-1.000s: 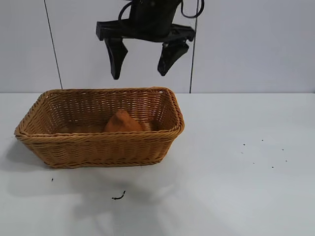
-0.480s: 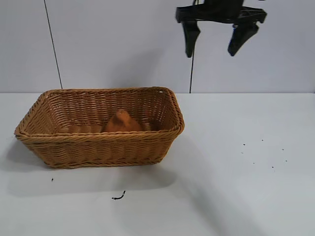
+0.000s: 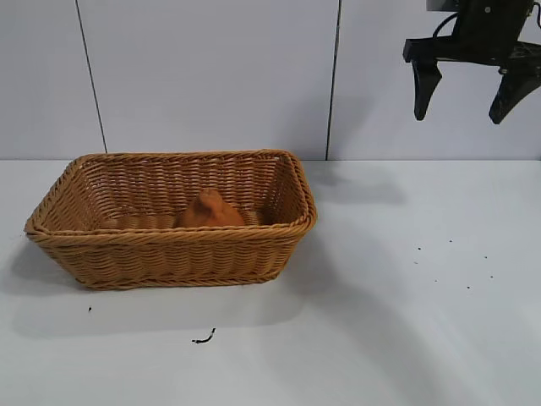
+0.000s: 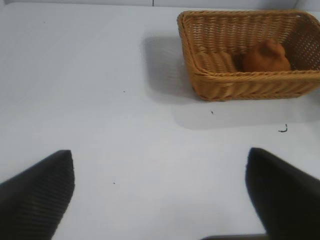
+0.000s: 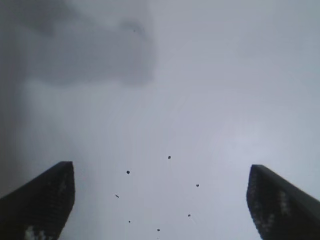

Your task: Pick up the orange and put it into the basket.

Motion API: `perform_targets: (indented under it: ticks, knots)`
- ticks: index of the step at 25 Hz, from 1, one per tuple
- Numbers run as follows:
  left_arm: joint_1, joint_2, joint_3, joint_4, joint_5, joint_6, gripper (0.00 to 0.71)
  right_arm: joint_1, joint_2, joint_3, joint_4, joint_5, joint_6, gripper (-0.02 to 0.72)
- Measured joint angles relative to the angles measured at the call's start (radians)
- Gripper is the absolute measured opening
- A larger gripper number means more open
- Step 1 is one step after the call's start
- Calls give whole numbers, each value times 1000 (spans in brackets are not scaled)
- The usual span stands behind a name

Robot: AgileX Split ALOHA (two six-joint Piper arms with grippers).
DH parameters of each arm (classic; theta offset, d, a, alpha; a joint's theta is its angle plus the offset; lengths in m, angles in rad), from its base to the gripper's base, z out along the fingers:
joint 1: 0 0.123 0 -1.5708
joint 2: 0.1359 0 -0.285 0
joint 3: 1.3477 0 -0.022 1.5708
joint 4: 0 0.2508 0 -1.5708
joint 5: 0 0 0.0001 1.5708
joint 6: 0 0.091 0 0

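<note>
The orange [image 3: 209,210] lies inside the wicker basket [image 3: 169,239] at the table's left, toward its right half. The left wrist view also shows the orange [image 4: 266,56] in the basket [image 4: 240,76], far off. My right gripper [image 3: 458,118] is open and empty, high at the upper right, well clear of the basket. In its own wrist view the right gripper [image 5: 160,166] is wide open over bare table. My left gripper [image 4: 159,152] is open and empty, away from the basket, and does not show in the exterior view.
Small dark specks [image 3: 467,288] dot the white table on the right, and they also show under the right gripper [image 5: 169,157]. A small black curl [image 3: 203,339] lies in front of the basket. A panelled wall stands behind the table.
My right gripper has moved from above the basket to the far right, staying open and empty. The orange and the basket have not moved.
</note>
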Motion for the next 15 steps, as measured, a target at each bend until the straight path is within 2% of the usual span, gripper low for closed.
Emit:
perform_targets:
  ticks: [5,11,12,15]
  knots:
    - [0,0,0,0,0,0,666,0,-170,175,1,0,0,638]
    - [0,0,0,0,0,0,666,0,-494,475,9,0,-10,638]
    - [0,0,0,0,0,0,666,0,-494,475,9,0,-10,638]
    - [0,0,0,0,0,0,666,0,-728,693,11,1,-27,638]
